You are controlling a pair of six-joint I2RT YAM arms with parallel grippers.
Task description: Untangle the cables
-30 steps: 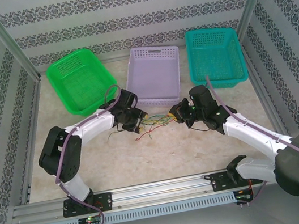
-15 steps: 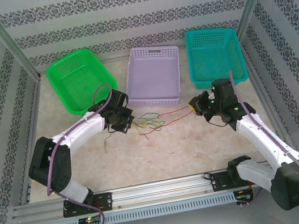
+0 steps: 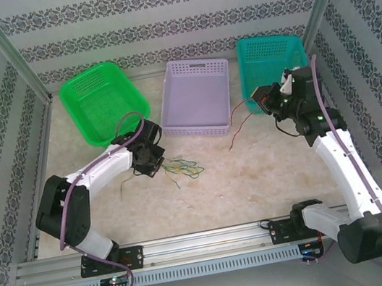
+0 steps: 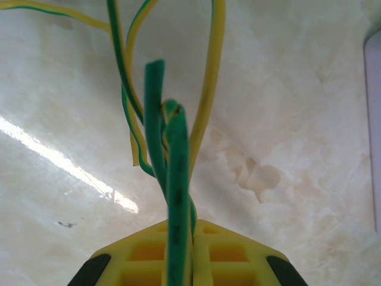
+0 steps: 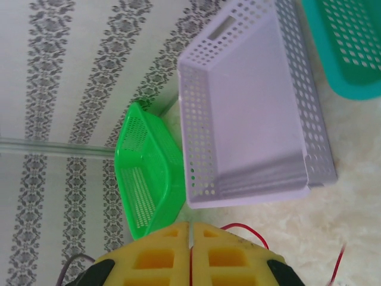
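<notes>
The cables lie in two lots. A loose tangle of green and yellow cables (image 3: 182,165) rests on the table just right of my left gripper (image 3: 154,158). That gripper is shut on a green cable (image 4: 177,179), with yellow-green strands (image 4: 211,89) looping ahead of its jaws (image 4: 191,225). My right gripper (image 3: 264,98) is raised near the teal basket's front left corner. It is shut on a red cable (image 3: 237,131), which hangs down and leftward to the table, apart from the tangle. In the right wrist view the red cable (image 5: 247,229) curls out beside the closed yellow jaws (image 5: 190,229).
Three baskets stand along the back: green (image 3: 100,103), lilac (image 3: 197,98) and teal (image 3: 274,70). The lilac basket (image 5: 256,107) and green basket (image 5: 149,173) lie ahead of the right wrist. A metal frame rail runs along the near edge (image 3: 207,241).
My right gripper has swung up and right toward the teal basket, drawing the red cable out of the tangle. My left gripper has closed on the green cable and shifted slightly left.
</notes>
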